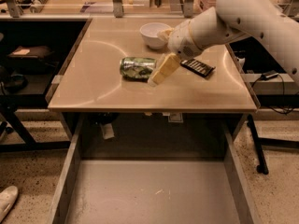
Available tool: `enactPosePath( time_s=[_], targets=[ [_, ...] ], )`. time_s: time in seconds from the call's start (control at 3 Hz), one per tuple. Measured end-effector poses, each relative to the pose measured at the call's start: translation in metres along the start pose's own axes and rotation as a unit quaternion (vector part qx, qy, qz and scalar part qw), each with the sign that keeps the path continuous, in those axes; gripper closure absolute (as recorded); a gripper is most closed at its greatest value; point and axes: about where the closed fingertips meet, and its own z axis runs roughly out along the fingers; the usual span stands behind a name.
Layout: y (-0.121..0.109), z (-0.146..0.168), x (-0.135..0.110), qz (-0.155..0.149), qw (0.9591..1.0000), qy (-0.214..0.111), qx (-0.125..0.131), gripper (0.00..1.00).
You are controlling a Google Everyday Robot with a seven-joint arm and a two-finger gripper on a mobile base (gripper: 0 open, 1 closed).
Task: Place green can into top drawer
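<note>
The green can (137,67) lies on its side near the middle of the tan table (93,87). My gripper (156,76) reaches in from the right on a white arm, and its pale fingers (164,69) sit just right of the can's end, close to it or touching it. The top drawer (154,195) is pulled out below the table's front edge, grey and with nothing in it.
A white bowl (155,34) stands at the back of the table behind my arm. A black remote-like object (197,67) lies right of the gripper. A dark shelf (28,55) and table legs are at the left, cables at the right.
</note>
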Motion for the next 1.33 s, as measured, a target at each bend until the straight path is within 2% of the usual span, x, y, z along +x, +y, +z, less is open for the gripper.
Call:
enactPosePath(
  time_s=[0.33, 1.0, 1.33],
  targets=[
    [-0.007, 0.013, 0.009, -0.002, 0.9997, 0.024, 0.003, 0.00],
    [-0.014, 0.031, 0.012, 0.005, 0.9996, 0.024, -0.013, 0.00],
    [-0.016, 0.047, 0.020, 0.020, 0.9991, 0.026, -0.027, 0.00]
  ],
)
